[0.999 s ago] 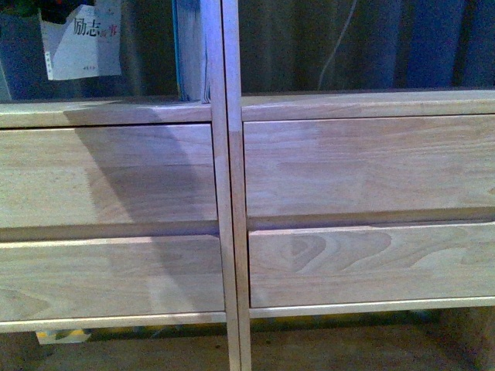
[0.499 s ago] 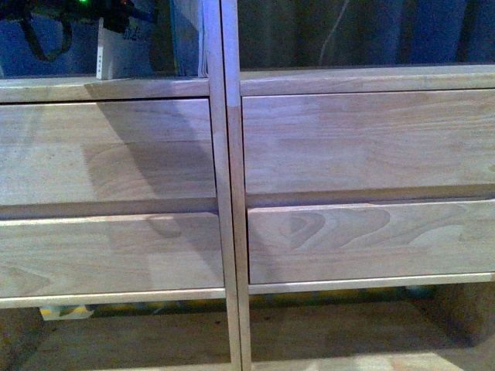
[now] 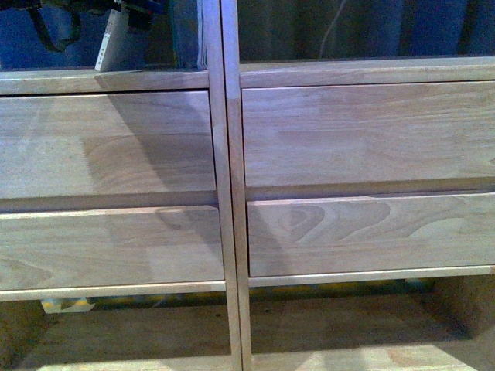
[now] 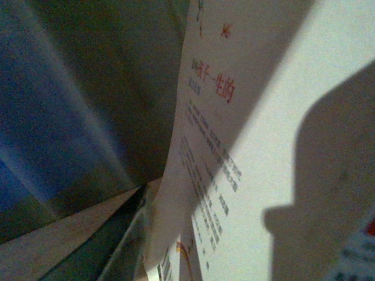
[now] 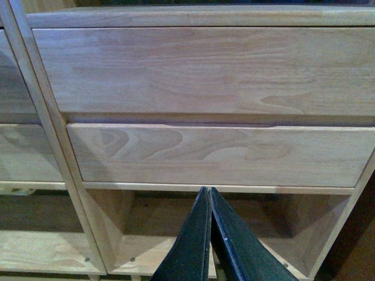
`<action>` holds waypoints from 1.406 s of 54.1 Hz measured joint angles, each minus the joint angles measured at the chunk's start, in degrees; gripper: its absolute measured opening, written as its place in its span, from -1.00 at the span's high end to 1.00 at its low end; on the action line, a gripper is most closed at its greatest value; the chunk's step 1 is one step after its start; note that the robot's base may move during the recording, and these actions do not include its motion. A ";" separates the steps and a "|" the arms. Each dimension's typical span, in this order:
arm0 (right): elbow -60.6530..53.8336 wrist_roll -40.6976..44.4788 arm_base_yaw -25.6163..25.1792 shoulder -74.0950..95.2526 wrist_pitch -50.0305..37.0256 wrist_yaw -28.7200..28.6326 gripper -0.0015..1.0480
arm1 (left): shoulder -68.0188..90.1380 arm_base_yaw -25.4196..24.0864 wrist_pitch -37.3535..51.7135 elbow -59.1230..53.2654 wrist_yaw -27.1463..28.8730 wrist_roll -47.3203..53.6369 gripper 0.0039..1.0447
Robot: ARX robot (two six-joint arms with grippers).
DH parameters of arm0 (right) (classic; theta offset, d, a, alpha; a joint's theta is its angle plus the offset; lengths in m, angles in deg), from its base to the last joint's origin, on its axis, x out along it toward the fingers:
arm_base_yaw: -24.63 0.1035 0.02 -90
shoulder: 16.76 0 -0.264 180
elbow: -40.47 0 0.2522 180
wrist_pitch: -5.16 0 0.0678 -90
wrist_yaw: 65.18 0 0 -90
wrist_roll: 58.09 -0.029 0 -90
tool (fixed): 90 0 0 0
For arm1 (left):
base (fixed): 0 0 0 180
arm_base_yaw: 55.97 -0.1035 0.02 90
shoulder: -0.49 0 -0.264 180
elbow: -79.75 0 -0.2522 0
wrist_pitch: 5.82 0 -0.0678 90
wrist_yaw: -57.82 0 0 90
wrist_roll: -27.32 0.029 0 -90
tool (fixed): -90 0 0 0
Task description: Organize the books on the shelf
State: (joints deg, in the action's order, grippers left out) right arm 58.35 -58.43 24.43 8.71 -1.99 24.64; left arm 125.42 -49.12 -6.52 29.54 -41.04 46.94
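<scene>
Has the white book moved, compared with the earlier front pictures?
Yes. The white book came down toward the shelf board and nearer the centre post.

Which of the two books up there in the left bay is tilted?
The thin white paperback leans; the thicker book stands upright against the centre post.

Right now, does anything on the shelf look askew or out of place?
Yes: the white paperback in the left bay of the shelf leans tilted instead of standing upright. Nothing else stands out.
</scene>
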 joint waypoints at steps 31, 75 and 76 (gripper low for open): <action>-3.34 0.04 0.00 -9.97 5.29 0.00 0.94 | -30.23 -2.05 11.76 -36.72 -2.36 -6.10 -0.86; -3.32 0.09 0.02 -25.16 20.83 0.02 0.94 | -91.10 -32.26 3.98 -85.79 -19.61 -19.67 -0.86; -3.32 0.09 0.02 -25.16 20.83 0.02 0.94 | -92.56 -33.53 3.04 -86.82 -21.22 -20.46 -0.86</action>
State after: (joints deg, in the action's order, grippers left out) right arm 55.03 -58.34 24.45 -16.44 18.84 24.66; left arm 32.85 -82.65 -3.48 -57.28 -62.27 26.48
